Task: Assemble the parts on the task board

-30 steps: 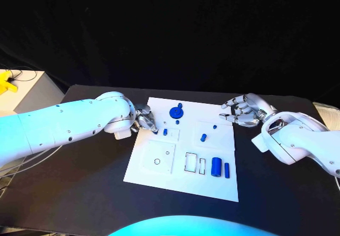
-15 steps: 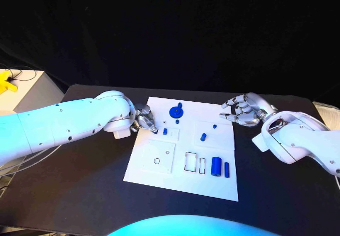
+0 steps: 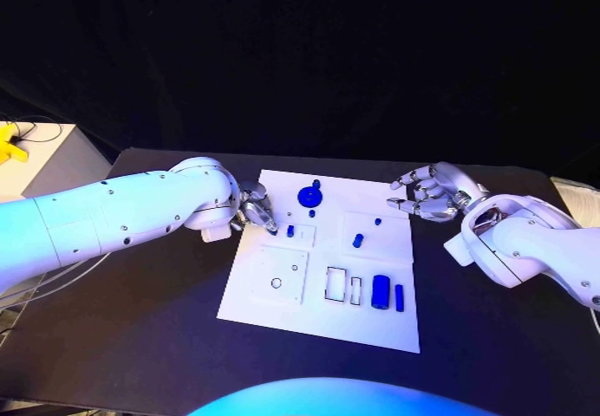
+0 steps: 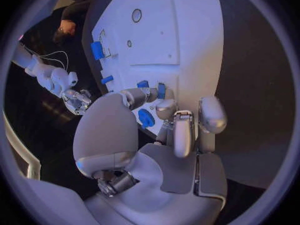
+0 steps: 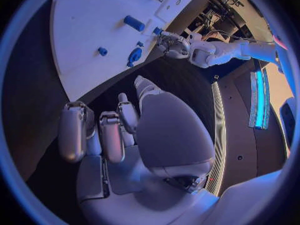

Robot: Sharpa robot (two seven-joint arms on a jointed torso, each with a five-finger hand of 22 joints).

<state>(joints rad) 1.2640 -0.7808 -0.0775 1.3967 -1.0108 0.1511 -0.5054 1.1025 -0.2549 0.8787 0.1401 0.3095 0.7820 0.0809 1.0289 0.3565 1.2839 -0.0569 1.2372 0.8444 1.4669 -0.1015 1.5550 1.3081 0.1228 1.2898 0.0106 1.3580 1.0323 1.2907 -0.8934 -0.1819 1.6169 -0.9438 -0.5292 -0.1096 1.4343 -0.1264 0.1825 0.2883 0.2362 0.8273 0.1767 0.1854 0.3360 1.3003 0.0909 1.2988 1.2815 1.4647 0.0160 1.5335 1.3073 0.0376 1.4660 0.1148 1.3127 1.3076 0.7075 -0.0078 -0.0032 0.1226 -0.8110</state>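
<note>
The white task board [image 3: 277, 305] lies mid-table with blue parts on it: a round disc [image 3: 310, 198], a small upright piece [image 3: 290, 231], a peg [image 3: 358, 241], a cylinder [image 3: 380, 285] and a thin bar [image 3: 401, 296]. My left hand [image 3: 257, 211] hangs over the board's left edge, its fingers bunched just beside the small upright piece. In the left wrist view the fingertips [image 4: 166, 105] end right next to small blue pieces [image 4: 160, 90]; a grip cannot be made out. My right hand [image 3: 425, 195] hovers off the board's far right corner, fingers loosely bent and apart, holding nothing.
Empty cut-outs sit in the board's near half: a ring hole [image 3: 275, 282] and rectangular slots [image 3: 337, 285]. A pale cabinet [image 3: 56, 160] with a yellow object [image 3: 10, 143] stands off the table's far left corner. Bare black table [image 3: 138, 321] surrounds the board.
</note>
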